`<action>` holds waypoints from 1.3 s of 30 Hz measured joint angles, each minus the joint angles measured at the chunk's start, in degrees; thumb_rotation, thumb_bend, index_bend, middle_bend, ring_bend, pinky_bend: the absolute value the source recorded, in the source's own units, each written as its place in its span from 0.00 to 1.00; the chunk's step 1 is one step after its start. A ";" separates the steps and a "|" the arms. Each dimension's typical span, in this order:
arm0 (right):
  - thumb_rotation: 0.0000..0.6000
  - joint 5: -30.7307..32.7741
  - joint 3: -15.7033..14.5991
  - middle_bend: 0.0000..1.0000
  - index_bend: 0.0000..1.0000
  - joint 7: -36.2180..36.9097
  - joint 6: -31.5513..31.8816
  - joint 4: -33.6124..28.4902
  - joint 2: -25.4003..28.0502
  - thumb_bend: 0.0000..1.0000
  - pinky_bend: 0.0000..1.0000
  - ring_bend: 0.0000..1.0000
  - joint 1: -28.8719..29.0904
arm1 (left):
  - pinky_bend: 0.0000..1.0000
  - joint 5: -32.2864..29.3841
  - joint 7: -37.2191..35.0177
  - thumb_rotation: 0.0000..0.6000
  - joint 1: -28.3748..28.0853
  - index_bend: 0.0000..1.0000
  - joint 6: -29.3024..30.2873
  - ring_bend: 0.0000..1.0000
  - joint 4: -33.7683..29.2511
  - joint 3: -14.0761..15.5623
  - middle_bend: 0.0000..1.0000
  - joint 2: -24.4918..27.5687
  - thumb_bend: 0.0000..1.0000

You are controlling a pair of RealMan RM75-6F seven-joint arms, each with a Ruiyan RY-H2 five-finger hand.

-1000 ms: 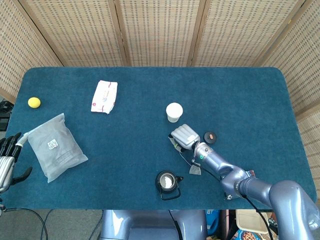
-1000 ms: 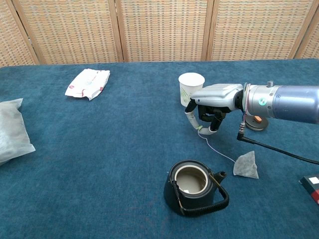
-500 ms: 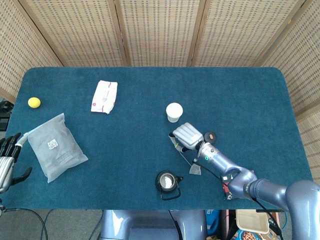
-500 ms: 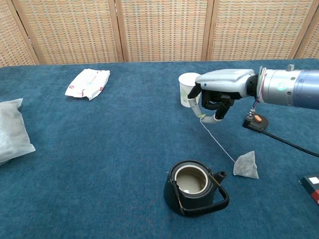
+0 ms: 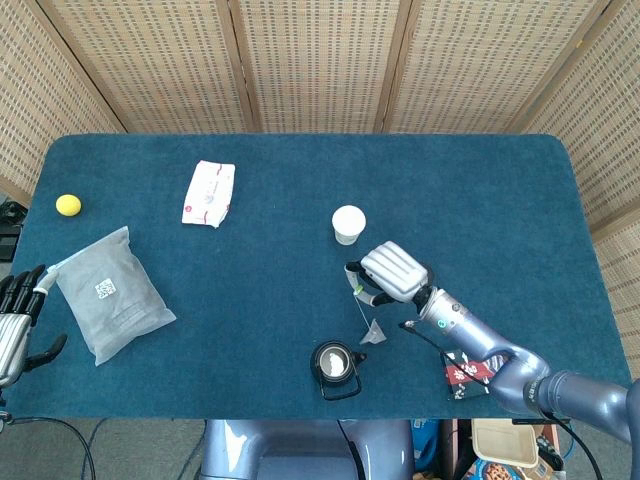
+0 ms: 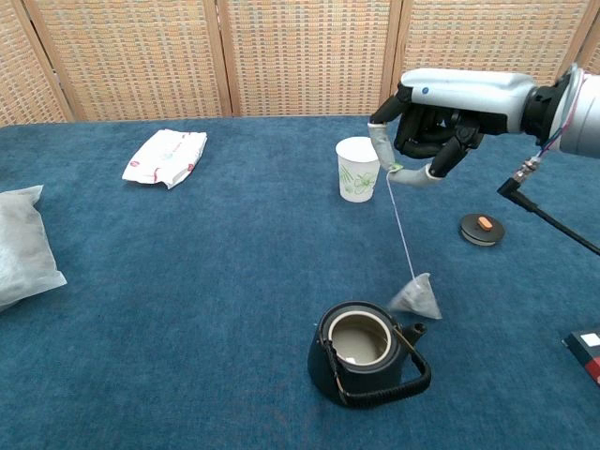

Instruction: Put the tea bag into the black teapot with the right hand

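My right hand (image 6: 433,120) (image 5: 392,272) is raised above the table and pinches the string of the tea bag between thumb and a finger. The pale pyramid tea bag (image 6: 417,296) (image 5: 374,331) hangs at the string's end, clear of the cloth, just right of the open black teapot (image 6: 361,352) (image 5: 335,366). The teapot stands near the front edge with its handle down toward me. My left hand (image 5: 14,325) rests at the far left edge, holding nothing, its fingers loosely apart.
A white paper cup (image 6: 359,169) stands behind the hand's line. The black teapot lid (image 6: 483,229) lies to the right. A grey pouch (image 5: 110,293), a white wipes pack (image 5: 209,193) and a yellow ball (image 5: 67,205) lie on the left of the blue table (image 5: 250,260).
My right hand rose and the string drew taut. The tea bag lifted off the cloth and swung left toward the teapot. The left hand stayed still.
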 measured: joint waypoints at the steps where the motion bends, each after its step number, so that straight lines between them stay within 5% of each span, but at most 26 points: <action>1: 1.00 -0.63 -0.10 0.97 0.63 0.78 0.88 -0.04 0.22 0.52 1.00 1.00 -0.22 | 0.00 0.02 0.07 1.00 0.00 0.00 0.00 0.00 -0.06 0.01 0.00 0.01 0.32; 24: 1.00 -11.99 -4.43 0.97 0.64 11.16 14.92 -4.64 4.78 0.52 1.00 1.00 -3.61 | 0.00 -0.36 0.47 1.00 0.26 0.00 -0.23 0.00 -0.21 0.28 0.00 -0.14 0.32; 39: 1.00 -13.67 -5.78 0.97 0.64 10.17 16.89 -11.29 8.90 0.52 1.00 1.00 -5.33 | 0.00 -0.59 0.74 1.00 -0.02 0.00 -0.92 0.00 -0.16 0.34 0.00 -0.33 0.32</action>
